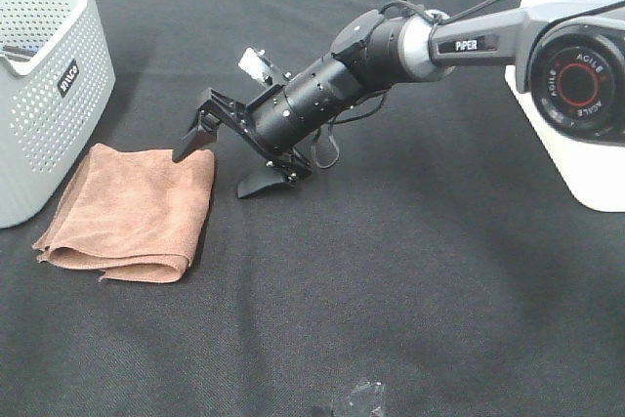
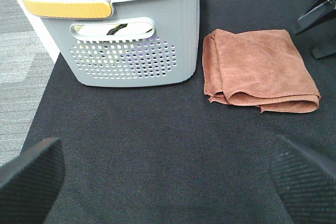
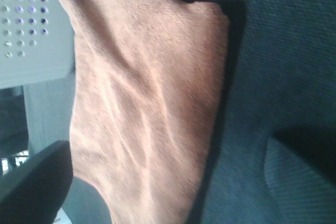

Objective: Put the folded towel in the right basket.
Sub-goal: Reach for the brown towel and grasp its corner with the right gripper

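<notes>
1. You are looking at a brown folded towel (image 1: 127, 207). It is lying flat on the black worktop (image 1: 410, 280), at about 8 o'clock in the high view.
2. A gray basket (image 1: 49, 75) is standing right next to the towel, at 10 o'clock.
3. Your right end effector (image 1: 215, 173) is reaching in from 3 o'clock. Its fingers are spread wide and holding nothing. One finger is hanging by the towel's 3 o'clock edge, and the other is over bare worktop.
4. Your left end effector (image 2: 168, 182) is also spread wide and holding nothing, well apart from the towel.
5. A white box (image 1: 586, 178) is sitting at 3 o'clock, partly behind the arm.
</notes>
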